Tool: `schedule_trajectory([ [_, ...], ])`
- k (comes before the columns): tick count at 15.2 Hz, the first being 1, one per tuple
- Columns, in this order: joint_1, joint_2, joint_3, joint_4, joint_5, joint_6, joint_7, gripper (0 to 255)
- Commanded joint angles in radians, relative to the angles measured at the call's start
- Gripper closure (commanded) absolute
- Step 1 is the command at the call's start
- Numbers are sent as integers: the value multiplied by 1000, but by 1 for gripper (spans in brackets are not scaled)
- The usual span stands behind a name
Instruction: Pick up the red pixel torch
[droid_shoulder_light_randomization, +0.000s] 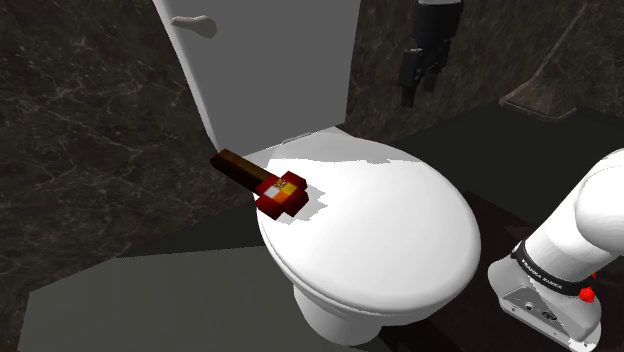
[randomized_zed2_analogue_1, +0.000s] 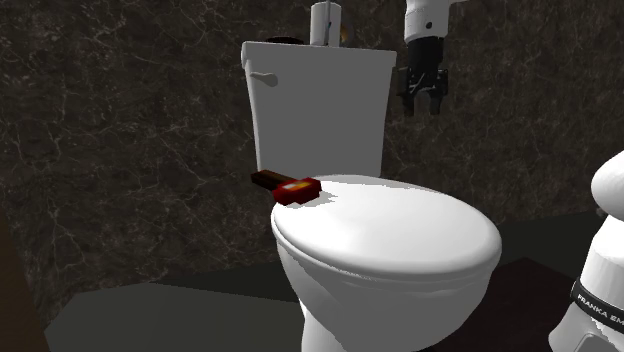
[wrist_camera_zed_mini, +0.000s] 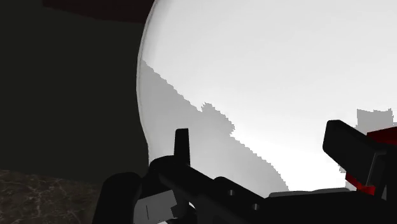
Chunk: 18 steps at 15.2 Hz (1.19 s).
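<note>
The red pixel torch (droid_shoulder_light_randomization: 264, 183) lies on its side on the closed white toilet lid (droid_shoulder_light_randomization: 380, 235), at the lid's back edge toward the shoulder view's left. Its blocky red head, with a small yellow and white patch on top, rests on the lid. Its brown handle sticks out past the rim, pointing toward the dark marbled wall (droid_shoulder_light_randomization: 90, 150) and the foot of the tank (droid_shoulder_light_randomization: 275, 70). In the second exterior view the torch (randomized_zed2_analogue_1: 291, 187) sits just in front of the tank, low and flat, with its head on the lid's rim.

The tank stands upright behind the lid, with a flush lever (droid_shoulder_light_randomization: 190, 22) near its top. A dark floor (droid_shoulder_light_randomization: 130, 290) spreads around the bowl.

The black hand (randomized_zed2_analogue_1: 424, 106) hangs high, level with the tank's upper part and off to its side, in front of the wall and well apart from the torch. Its fingers point downward and are spread, with nothing between them. In the wrist view the hand (wrist_camera_zed_mini: 264, 145) looks down on the white lid, and a sliver of the torch's red (wrist_camera_zed_mini: 385, 135) shows just beyond one finger. The white arm (droid_shoulder_light_randomization: 590, 215) curves in at the shoulder view's lower right.
</note>
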Motion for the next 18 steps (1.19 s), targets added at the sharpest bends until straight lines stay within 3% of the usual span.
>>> schedule_trajectory([
  [1,4,60,35,25,-1,36,31,0],
  [9,20,339,172,185,-63,140,181,0],
  [18,92,714,269,468,-246,165,374,0],
])
